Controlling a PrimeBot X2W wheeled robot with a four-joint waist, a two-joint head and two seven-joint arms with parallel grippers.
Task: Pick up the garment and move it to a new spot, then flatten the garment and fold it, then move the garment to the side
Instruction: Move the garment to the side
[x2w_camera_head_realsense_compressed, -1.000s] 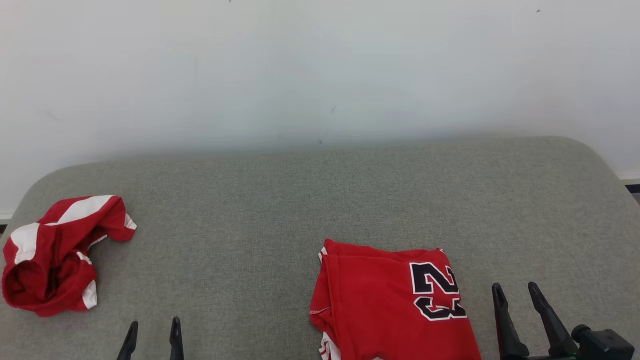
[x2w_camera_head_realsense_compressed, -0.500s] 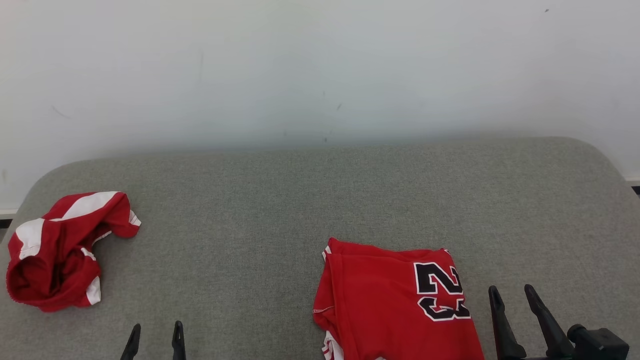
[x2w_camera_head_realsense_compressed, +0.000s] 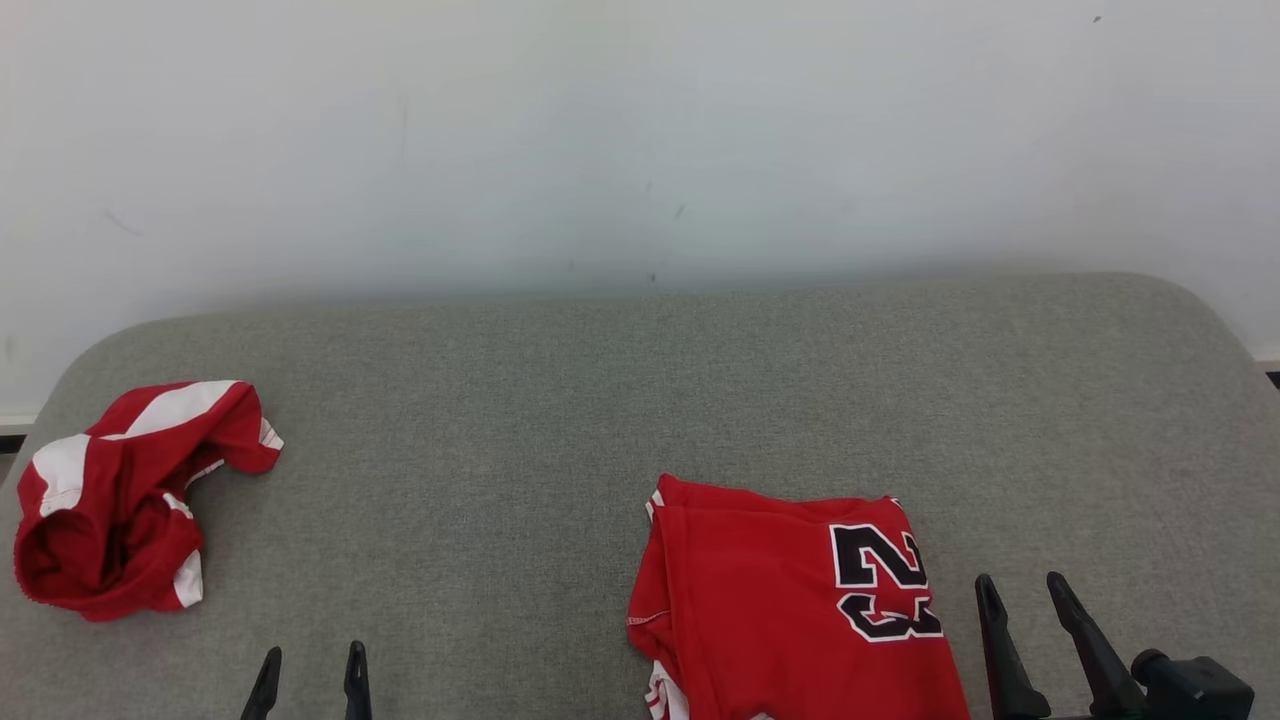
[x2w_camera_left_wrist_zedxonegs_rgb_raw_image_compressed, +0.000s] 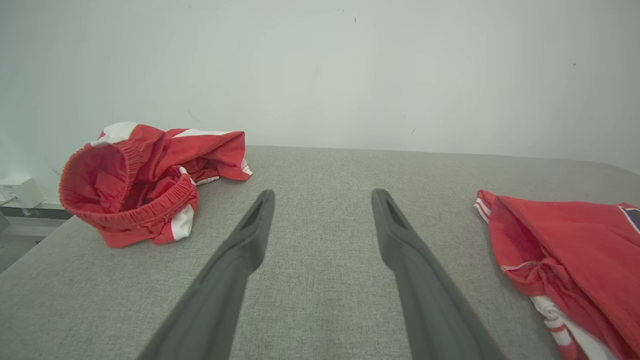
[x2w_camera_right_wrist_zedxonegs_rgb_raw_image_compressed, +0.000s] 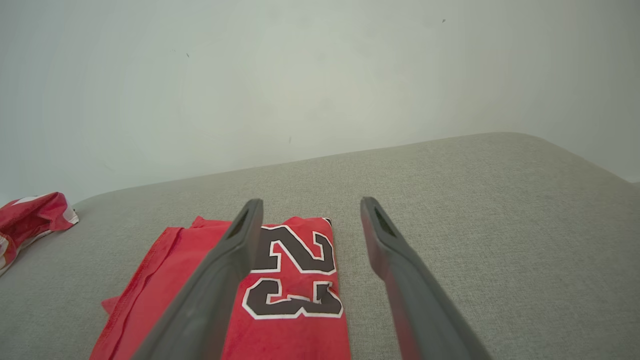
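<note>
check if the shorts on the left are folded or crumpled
Crumpled: the shorts lie in a loose heap on the grey cushion, elastic waistband gaping open.

The left gripper (x2w_camera_head_realsense_compressed: 311, 668), near left, and right gripper (x2w_camera_head_realsense_compressed: 1021, 595), near right, are holding their long dark fingers (x2w_camera_left_wrist_zedxonegs_rgb_raw_image_compressed: 232, 270) spread wide, empty, pointing far.

Your tabletop (x2w_camera_head_realsense_compressed: 560, 400) is covered in grey woven fabric and has rounded far corners. It looks padded, though you can't be sure from these views. A folded red jersey (x2w_camera_head_realsense_compressed: 770, 600) numbered 23 lies flat at the near right. Well apart from it, by the left edge, sits a crumpled heap of red-and-white shorts (x2w_camera_head_realsense_compressed: 110, 500).
</note>
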